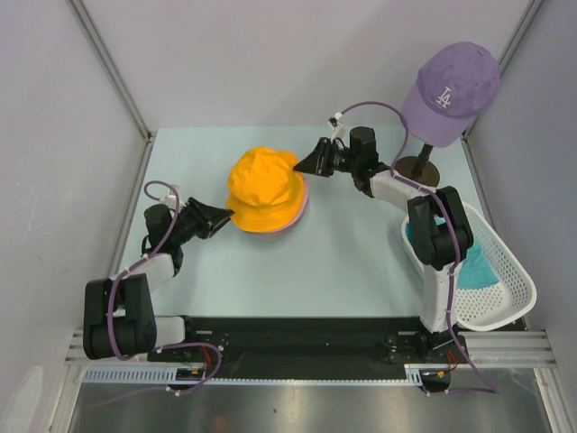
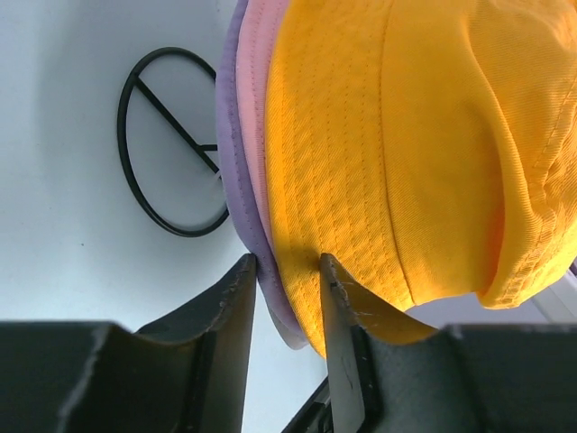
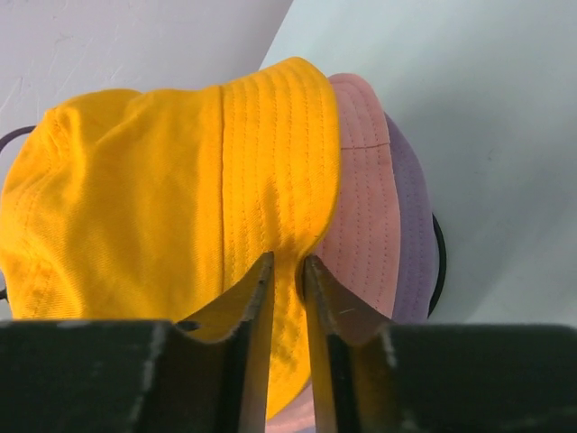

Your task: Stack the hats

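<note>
Progress is judged at three hats of four. The orange hat (image 1: 263, 185) is seated crown-up on top, with the pink hat (image 3: 365, 207) directly beneath it and the lavender hat (image 3: 410, 225) beneath that. Of those two, only the brims are shown past the orange brim. The teal hat (image 1: 478, 266) is seen well to the right of the orange hat and nearer the arm bases, lying in a white mesh basket (image 1: 507, 266). It is taken to be the one piece not yet added.

The orange hat is flanked by both claws. The left claw (image 2: 288, 266) is closing over the layered brims at the orange hat's left edge, with fabric in the gap between its jaws. The right claw (image 3: 287, 266) is pinched narrowly on the orange brim at the opposite, far-right edge. A settling of the orange hat is therefore judged to be the step in hand, not a fresh pick.

A black wire ring (image 2: 176, 122) is seen flat on the desk (image 1: 361, 271), partly covered by the lavender brim under the orange hat. The desk is a pale mint, matte sheet. Beyond and to the right of the orange hat, a purple cap (image 1: 451, 90) with a white logo is perched on a stand. The space is closed in by plain pale-grey panels joined by metal strips.
</note>
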Controlling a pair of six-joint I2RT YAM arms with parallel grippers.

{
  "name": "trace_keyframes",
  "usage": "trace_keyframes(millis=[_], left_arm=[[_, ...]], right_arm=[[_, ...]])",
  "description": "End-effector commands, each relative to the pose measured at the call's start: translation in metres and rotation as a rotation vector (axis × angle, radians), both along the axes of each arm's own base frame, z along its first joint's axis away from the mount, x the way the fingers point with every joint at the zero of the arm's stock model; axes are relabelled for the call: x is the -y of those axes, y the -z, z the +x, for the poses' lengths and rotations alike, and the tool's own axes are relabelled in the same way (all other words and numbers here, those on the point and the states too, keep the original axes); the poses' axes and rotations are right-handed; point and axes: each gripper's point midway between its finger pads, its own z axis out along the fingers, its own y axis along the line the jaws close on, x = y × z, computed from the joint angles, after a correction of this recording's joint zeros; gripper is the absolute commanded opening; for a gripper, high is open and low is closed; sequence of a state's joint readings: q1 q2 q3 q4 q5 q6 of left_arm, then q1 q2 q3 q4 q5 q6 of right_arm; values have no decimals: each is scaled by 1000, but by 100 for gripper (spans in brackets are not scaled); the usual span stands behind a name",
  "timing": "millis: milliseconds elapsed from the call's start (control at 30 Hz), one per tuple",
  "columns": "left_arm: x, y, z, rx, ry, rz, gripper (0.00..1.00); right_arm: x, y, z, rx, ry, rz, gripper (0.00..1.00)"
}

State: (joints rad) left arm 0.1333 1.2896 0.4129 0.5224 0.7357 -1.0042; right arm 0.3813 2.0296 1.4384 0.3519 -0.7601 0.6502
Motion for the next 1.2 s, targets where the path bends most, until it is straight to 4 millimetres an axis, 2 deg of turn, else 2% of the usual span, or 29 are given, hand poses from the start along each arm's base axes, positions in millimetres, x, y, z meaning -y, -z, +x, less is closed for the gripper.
trace_keyframes(millis=[0, 167, 200, 467, 533, 667, 833, 1167], left_arm=[[2, -19, 9, 86, 5, -21, 36], [3, -22, 14, 93, -4, -40, 27], [4, -20, 15, 87, -2, -45, 22], [10, -27, 26, 109, -5, -53, 6], [13, -26, 28, 107, 0, -52, 0], [11, -22, 31, 85, -31, -43, 0], [4, 0, 30, -1, -69, 7, 0], [-2, 10, 33, -38, -94, 67, 0]], right_arm=[[-3, -17, -4, 46, -28, 5, 19], [4, -6, -9, 9, -7, -50, 0], [6, -5, -11, 1, -5, -58, 0], [20, 6, -22, -56, 36, -172, 0], [26, 16, -28, -83, 43, -225, 0], [34, 27, -36, -102, 59, -297, 0], [45, 53, -45, -170, 87, -364, 0], [70, 92, -64, -242, 118, -513, 0]])
